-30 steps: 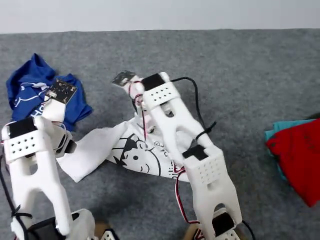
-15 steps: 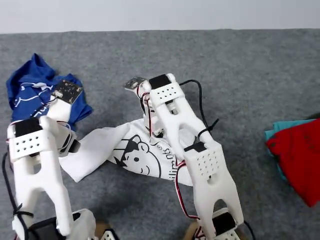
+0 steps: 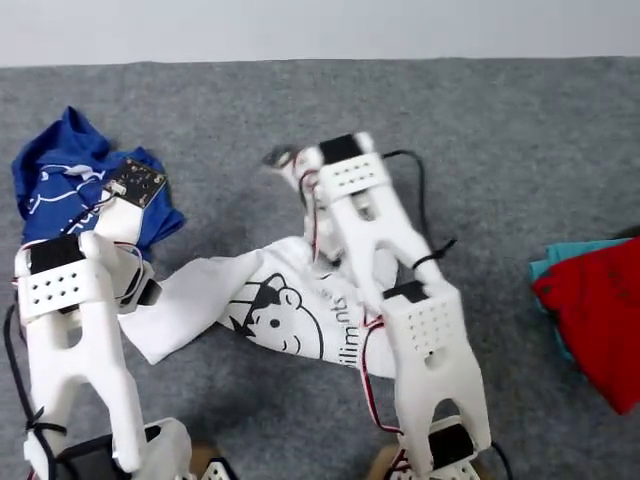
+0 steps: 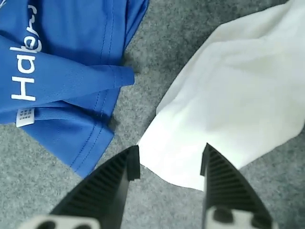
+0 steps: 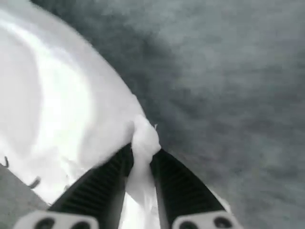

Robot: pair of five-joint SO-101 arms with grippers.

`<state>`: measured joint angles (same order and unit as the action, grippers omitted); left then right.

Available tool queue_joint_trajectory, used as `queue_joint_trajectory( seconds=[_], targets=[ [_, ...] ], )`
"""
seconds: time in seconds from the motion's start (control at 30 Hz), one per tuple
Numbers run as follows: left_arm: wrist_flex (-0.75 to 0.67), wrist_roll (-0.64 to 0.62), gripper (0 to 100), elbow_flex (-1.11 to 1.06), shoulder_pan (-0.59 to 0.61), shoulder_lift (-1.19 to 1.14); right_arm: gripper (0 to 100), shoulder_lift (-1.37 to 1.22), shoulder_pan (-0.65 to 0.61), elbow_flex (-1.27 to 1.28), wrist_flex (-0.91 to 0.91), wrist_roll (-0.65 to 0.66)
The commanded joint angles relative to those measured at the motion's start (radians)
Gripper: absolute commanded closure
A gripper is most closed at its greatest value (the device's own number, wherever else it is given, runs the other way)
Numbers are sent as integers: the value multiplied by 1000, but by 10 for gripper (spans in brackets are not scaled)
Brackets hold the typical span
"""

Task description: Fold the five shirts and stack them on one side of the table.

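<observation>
Right arm shifted right over 1 s, white shirt (image 3: pixel 250 300) almost still mid-table.
Right gripper (image 5: pixel 141 155) clamped on a shirt fold; left gripper (image 4: pixel 170 152), jaws spread, holding nothing, above shirt's left edge beside blue shirt (image 3: pixel 60 180).

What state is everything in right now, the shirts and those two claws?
White cartoon-print shirt: unfolded, rumpled.
Blue printed shirt: crumpled heap.
Red shirt: lying on teal shirt.
Left claw: open, empty.
Right claw: shut on the white shirt.
</observation>
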<state>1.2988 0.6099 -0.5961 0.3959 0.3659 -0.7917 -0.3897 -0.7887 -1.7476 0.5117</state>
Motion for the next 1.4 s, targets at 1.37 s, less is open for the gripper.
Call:
queue_joint_trajectory(
  seconds=[1.37],
  targets=[
    [-11,-5,787,1,-9,26,697,94,217,48,245,-26]
  ],
)
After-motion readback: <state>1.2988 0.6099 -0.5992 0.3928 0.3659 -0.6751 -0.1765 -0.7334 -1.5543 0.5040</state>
